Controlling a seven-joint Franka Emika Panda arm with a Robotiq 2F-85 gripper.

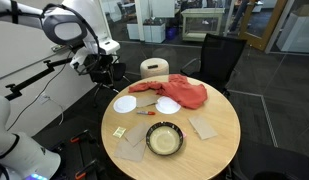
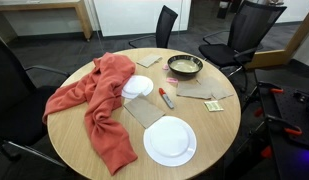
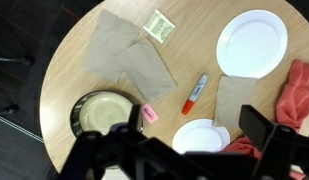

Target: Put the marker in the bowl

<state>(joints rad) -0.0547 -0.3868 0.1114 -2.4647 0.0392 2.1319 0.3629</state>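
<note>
An orange-red marker [image 3: 195, 93] with a grey barrel lies flat near the middle of the round wooden table [image 1: 219, 150]; it shows in both exterior views [image 1: 146, 112] [image 2: 166, 97]. The dark bowl [image 3: 102, 115] with a pale inside stands near the table edge, also seen in both exterior views [image 1: 164, 138] [image 2: 185, 66]. My gripper [image 3: 194, 150] is open and empty, high above the table, fingers spread wide. In an exterior view the gripper [image 1: 102, 66] hangs beyond the table's far side, apart from marker and bowl.
Two white plates [image 3: 252, 43] [image 3: 201, 135], a red cloth [image 1: 174, 92] [image 2: 99, 100], brown napkins [image 3: 124, 60] [image 1: 203, 127], a pink eraser [image 3: 149, 116] and a small green-yellow packet [image 3: 160, 27] lie on the table. Office chairs [image 1: 219, 55] stand around it.
</note>
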